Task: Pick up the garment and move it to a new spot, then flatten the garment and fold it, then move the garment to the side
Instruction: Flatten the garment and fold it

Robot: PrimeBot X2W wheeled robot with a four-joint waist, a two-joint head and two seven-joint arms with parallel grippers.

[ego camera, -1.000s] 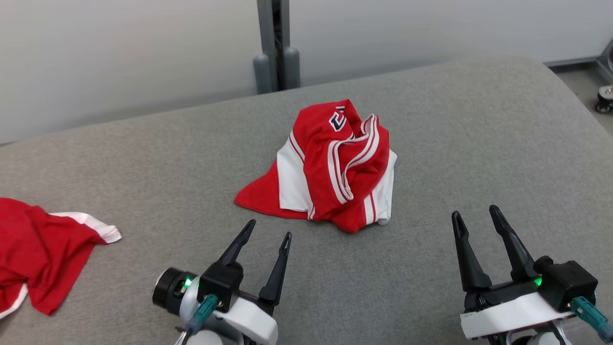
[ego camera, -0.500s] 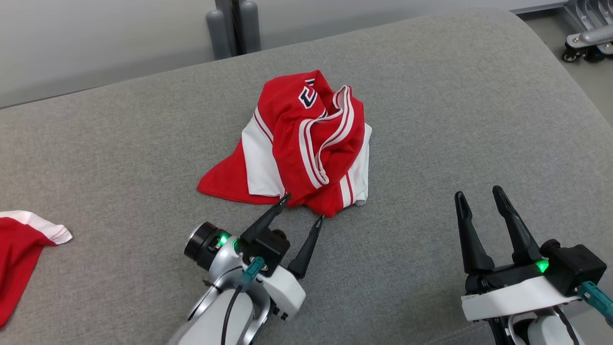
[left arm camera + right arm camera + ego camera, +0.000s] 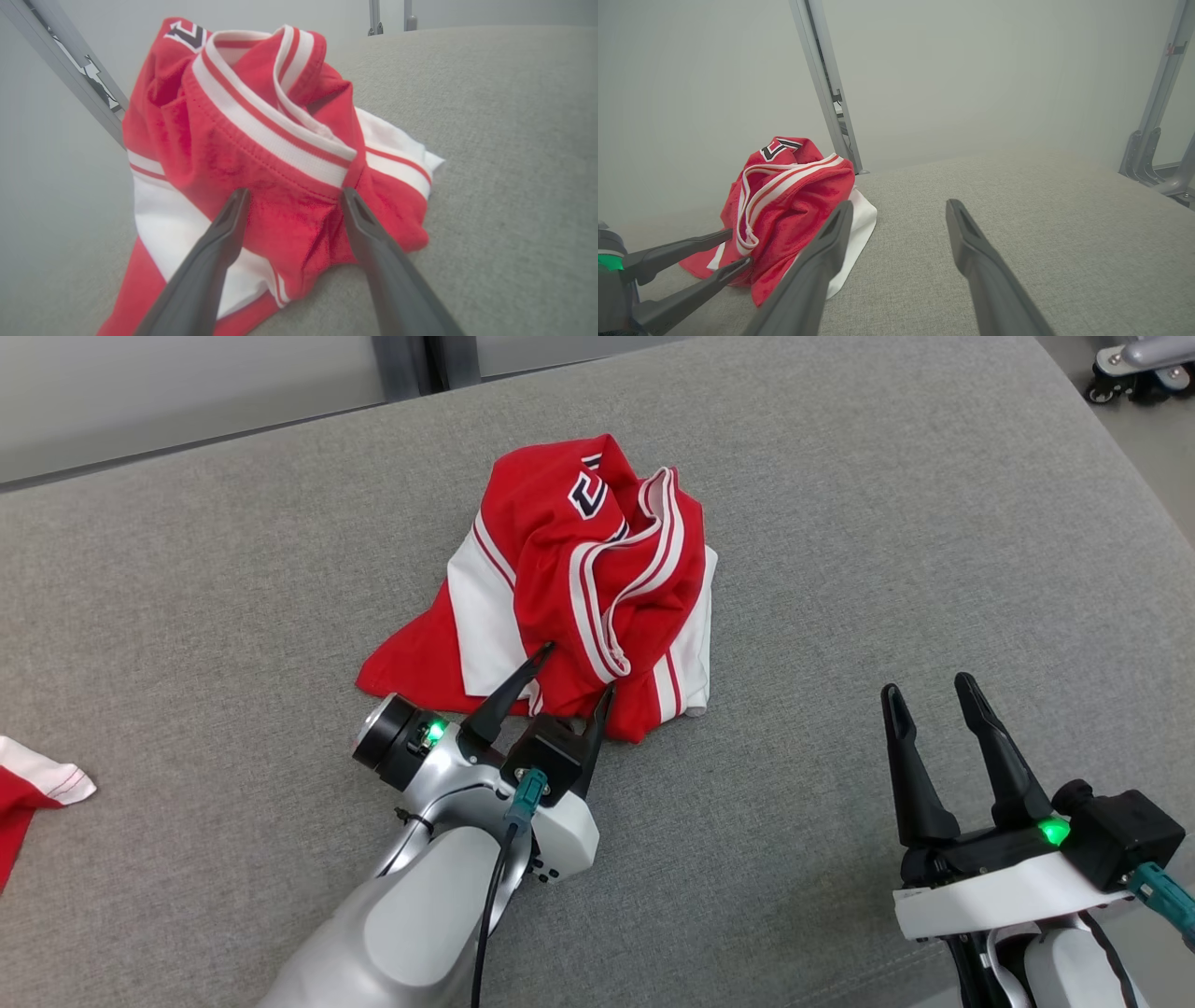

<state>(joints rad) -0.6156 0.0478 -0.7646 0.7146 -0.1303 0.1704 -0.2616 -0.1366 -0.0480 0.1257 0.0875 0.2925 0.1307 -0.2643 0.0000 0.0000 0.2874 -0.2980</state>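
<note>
Left gripper [image 3: 579, 669] is standing wide open at centre frame in the head view, gripping nothing. Its 2 dark fingers [image 3: 219, 242] are pointing up-frame into the near edge of the red and white jersey [image 3: 597, 551]. In the left wrist view they are straddling a red bulge of cloth just below a white striped band [image 3: 280, 135], tips at the fabric, jaws not closed on it.

Jersey is lying crumpled in a heap on the grey fabric surface [image 3: 840, 523], upper centre of the head view. Red panels are sitting on top, white panels are showing at the left and right sides, and a dark-and-white letter patch [image 3: 586, 495] is facing up at the top of the heap. 1 red corner is spreading out flat toward frame left.

Right gripper [image 3: 926, 685] is hovering at lower right in the head view, fingers spread wide, empty, well apart from the jersey, with bare grey surface between its fingers in the right wrist view.

Second red garment with a white hem [image 3: 33, 784] is lying at the left edge, well apart from the jersey. Grey metal post [image 3: 411, 359] is standing at top, behind the surface, and a wheeled frame [image 3: 1134, 369] is sitting at the upper right corner.
</note>
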